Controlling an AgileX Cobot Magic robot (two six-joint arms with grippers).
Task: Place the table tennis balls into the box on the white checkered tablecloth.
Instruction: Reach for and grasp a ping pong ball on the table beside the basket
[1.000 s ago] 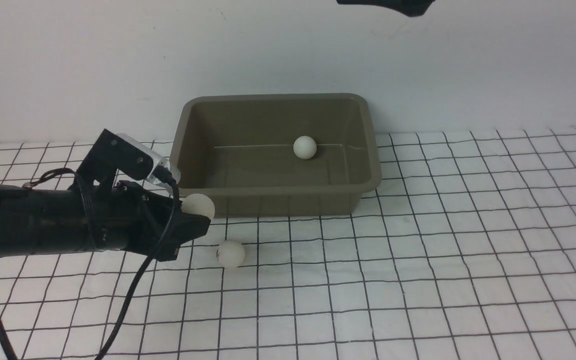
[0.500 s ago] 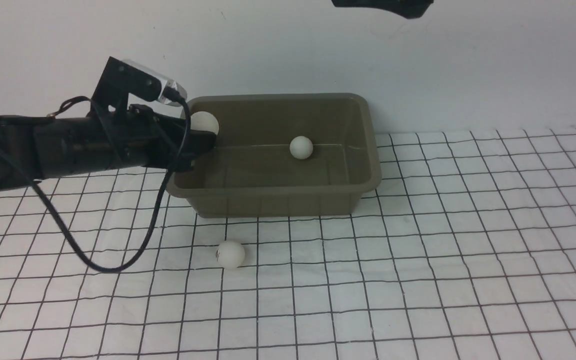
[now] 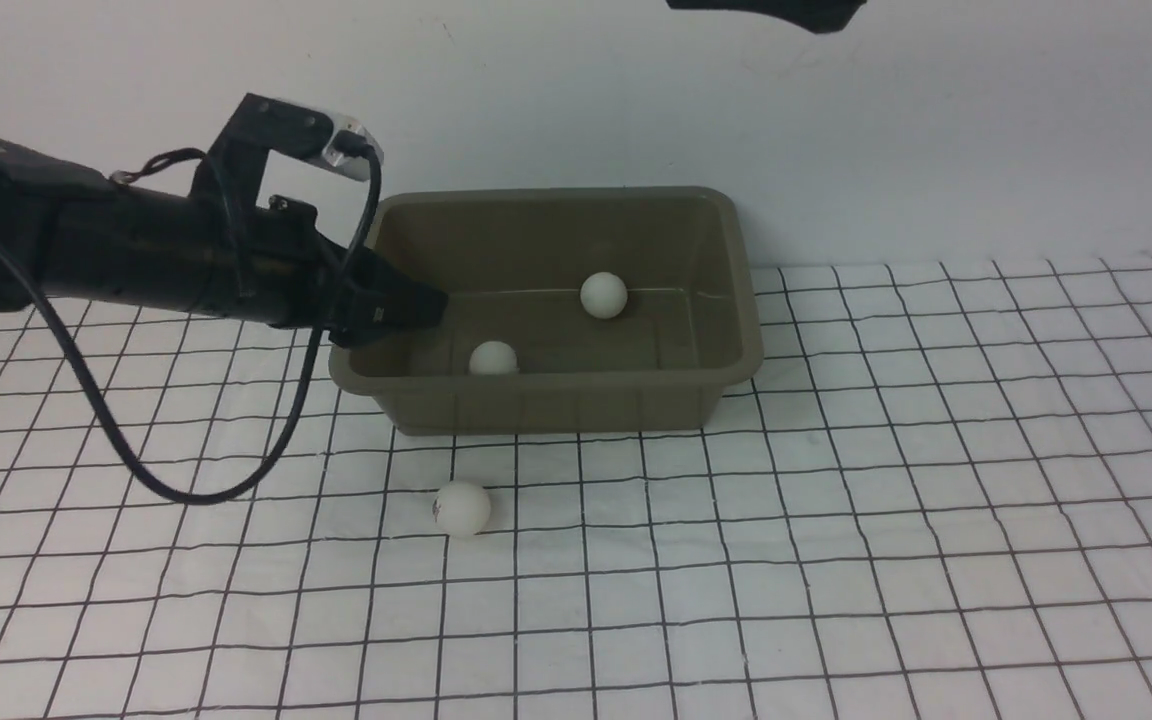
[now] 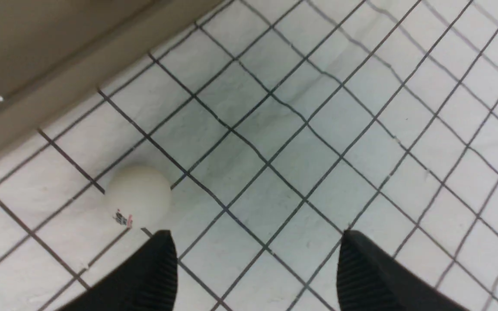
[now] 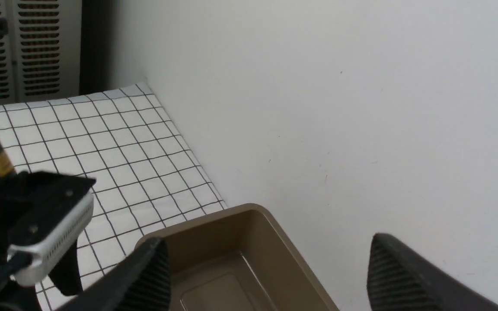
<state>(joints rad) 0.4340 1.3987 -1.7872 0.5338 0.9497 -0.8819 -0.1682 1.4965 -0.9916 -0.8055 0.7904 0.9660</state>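
Left arm (image 3: 126, 262) matte black, tubular; black cable (image 3: 191, 496) loops under it. Silver-cased camera (image 3: 346, 145) on black wrist bracket (image 3: 256, 115). Small yellow sticker (image 5: 2, 164) on arm. Left gripper (image 4: 255, 236), right gripper (image 5: 266, 239): black fingers (image 4: 145, 276), ribbed pads.

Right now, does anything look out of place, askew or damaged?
Only one table tennis ball lies outside the box, on the checkered tablecloth in front of it. The two other balls sit inside, one by the near wall, one farther back. Nothing looks spilled or damaged.

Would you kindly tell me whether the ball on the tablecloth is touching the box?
Apart: the front view shows bare tablecloth between the ball and the box.
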